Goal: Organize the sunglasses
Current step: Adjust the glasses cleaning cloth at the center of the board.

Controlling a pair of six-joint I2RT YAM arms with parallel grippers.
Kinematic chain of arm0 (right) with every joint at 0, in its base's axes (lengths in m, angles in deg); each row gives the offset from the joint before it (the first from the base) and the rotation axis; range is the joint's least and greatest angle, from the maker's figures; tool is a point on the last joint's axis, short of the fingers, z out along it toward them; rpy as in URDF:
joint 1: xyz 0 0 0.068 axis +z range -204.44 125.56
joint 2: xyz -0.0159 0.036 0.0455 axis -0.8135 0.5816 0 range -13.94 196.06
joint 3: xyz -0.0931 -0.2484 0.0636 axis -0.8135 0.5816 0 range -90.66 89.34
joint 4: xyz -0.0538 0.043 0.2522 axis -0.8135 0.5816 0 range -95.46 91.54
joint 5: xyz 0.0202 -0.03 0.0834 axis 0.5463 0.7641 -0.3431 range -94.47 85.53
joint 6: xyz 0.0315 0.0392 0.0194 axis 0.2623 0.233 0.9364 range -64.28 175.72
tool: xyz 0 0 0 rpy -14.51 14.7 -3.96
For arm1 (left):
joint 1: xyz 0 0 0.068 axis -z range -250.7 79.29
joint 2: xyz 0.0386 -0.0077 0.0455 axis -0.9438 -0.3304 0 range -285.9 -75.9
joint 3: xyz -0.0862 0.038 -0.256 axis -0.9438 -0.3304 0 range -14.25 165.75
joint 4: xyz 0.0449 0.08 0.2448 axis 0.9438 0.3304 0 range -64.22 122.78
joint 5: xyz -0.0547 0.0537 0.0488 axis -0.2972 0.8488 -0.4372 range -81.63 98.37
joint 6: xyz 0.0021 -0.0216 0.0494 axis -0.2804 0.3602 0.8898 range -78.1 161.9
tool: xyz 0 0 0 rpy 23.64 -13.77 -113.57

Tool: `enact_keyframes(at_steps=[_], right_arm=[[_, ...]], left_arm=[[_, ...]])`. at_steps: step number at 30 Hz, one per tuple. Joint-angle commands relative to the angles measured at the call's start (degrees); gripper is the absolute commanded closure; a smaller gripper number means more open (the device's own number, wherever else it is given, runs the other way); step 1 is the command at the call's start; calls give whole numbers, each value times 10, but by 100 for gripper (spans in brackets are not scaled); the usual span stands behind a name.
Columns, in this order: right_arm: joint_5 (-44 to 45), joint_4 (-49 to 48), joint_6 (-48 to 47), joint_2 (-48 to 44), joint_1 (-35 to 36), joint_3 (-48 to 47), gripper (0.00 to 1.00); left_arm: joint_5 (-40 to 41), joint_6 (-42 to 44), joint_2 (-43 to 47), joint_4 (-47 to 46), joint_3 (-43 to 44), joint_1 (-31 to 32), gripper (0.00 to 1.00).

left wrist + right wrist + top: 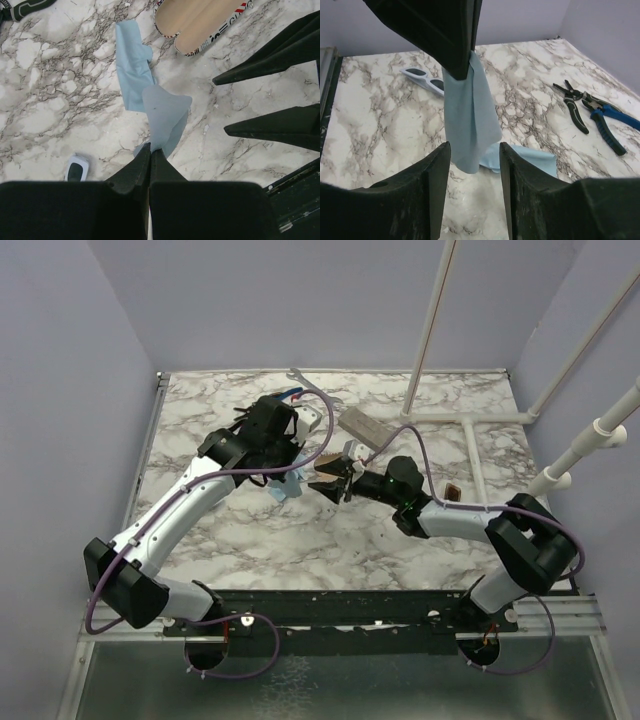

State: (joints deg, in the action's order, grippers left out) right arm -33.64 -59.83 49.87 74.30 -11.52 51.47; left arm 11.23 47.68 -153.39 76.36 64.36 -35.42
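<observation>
My left gripper (151,149) is shut on a corner of a light blue cloth (132,65). The cloth hangs from it with its lower end free in the air above the marble table. In the top view that gripper (285,478) sits at mid-table. My right gripper (475,147) faces it, open, and the hanging cloth (470,115) drops just beyond its fingertips without touching them. In the top view the right gripper (336,483) holds nothing. A small amber-brown pair of sunglasses (452,492) lies beside my right forearm.
An open case with a tan lining (200,22) lies close to both grippers. A grey oblong case (365,426) sits further back. A white-framed pair of sunglasses (422,80) lies on the marble. Black pliers (575,107) and blue pliers (607,122) lie near the back edge. White pipes (470,440) stand at the right.
</observation>
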Motion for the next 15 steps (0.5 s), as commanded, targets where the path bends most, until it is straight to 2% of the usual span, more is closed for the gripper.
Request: enact_keyframes(at_steps=[1,11,15], right_arm=[[-18,-30,-15,28,1,-15,53],[-32,-57,-13,92,1,-41,51],[-18,-63,-9,104,1,-49,55]], left_arm=[[8,-35,-7,35,34,6,100],[7,-27,-15,33,46,13,100],[2,-26,-17,32,48,17,100]])
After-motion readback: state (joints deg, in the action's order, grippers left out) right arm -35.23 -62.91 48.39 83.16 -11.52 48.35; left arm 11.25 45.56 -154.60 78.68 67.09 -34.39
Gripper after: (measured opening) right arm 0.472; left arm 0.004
